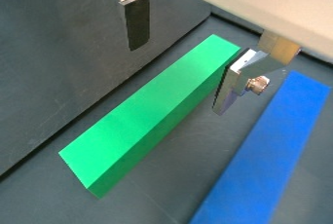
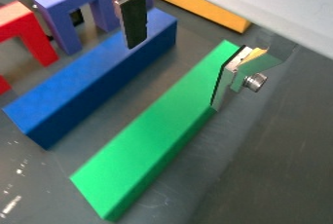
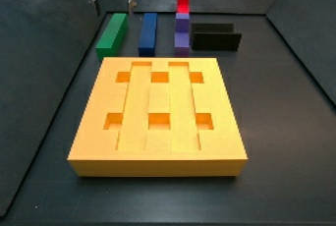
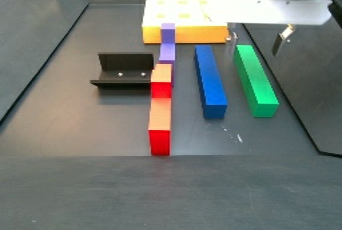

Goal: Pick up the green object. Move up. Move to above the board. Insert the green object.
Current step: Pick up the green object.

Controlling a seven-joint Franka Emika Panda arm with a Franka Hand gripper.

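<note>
The green object (image 1: 150, 111) is a long green bar lying flat on the dark floor; it also shows in the wrist view (image 2: 169, 135) and in both side views (image 3: 112, 33) (image 4: 254, 74). My gripper (image 1: 185, 57) is open over the middle of the bar, also seen in the wrist view (image 2: 182, 51) and a side view (image 4: 261, 40). Both fingers are still above the bar. The board (image 3: 164, 112) is an orange-yellow slab with square holes (image 4: 181, 19).
A blue bar (image 2: 92, 82) lies beside the green one (image 4: 210, 74). A purple bar (image 3: 180, 31) and red pieces (image 4: 160, 134) lie beyond it. The dark fixture (image 4: 127, 69) stands further off. Dark walls enclose the floor.
</note>
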